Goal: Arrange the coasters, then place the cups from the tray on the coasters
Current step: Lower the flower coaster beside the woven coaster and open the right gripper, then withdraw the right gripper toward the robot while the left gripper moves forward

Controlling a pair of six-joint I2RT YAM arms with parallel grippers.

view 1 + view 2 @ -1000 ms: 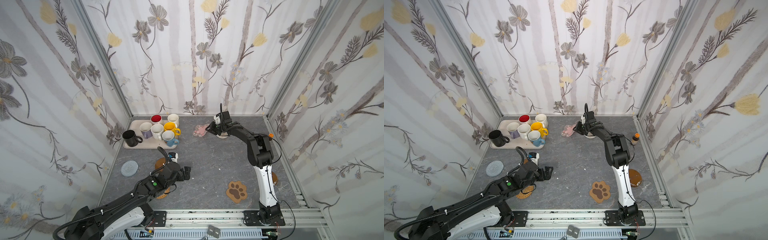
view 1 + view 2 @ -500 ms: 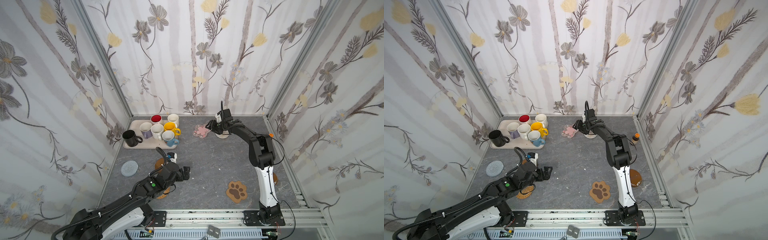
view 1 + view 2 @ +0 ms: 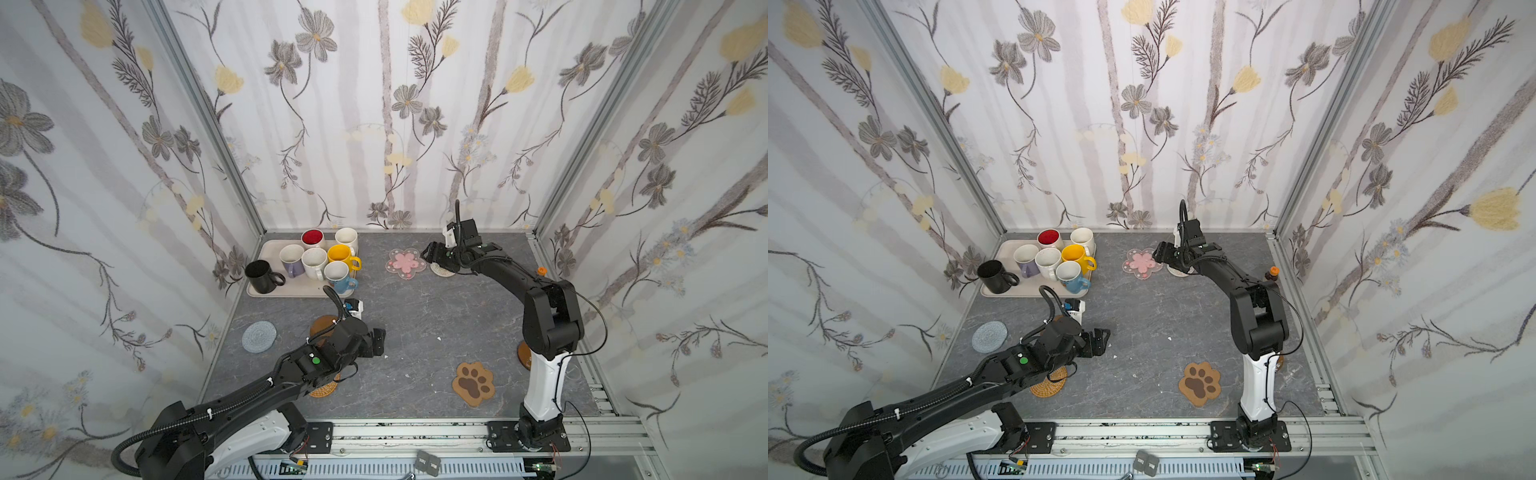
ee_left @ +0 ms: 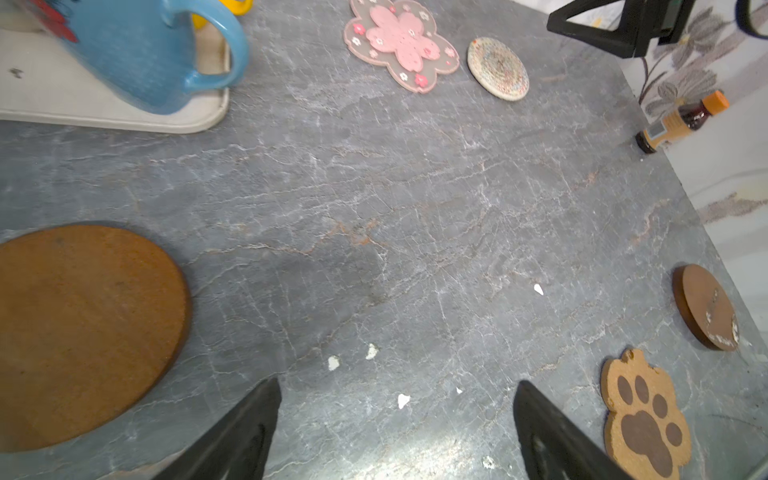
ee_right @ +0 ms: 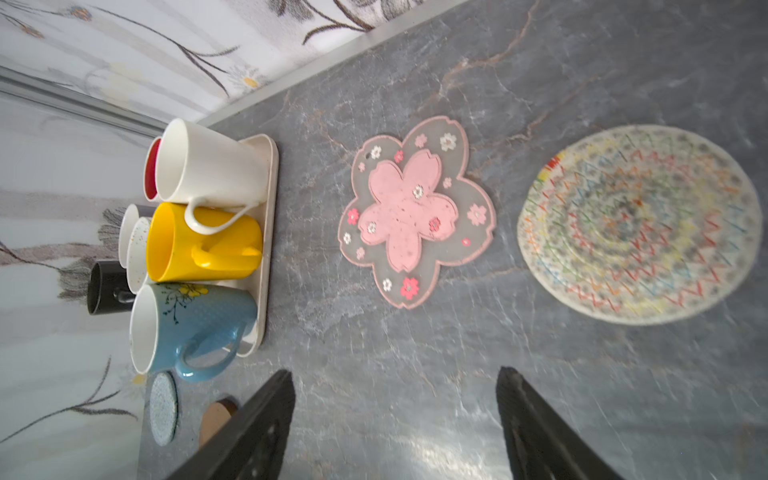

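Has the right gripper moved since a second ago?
Yes. The right gripper has backed slightly right, away from the tray, jaws now open beside the pink blossom coaster.

Grey marbled tabletop point(image 3: 436, 316), cream tray point(image 3: 307, 290), scattered coasters point(image 3: 406, 263), small orange-capped bottle point(image 4: 675, 122)

Cups point(image 3: 338, 253) stand on tray point(image 3: 299, 292); coasters point(image 3: 405, 263) lie scattered.

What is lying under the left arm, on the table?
Under the left arm, a tan rattan coaster and a brown wooden disc each show partly. The arm covers the rest of both in both top views.
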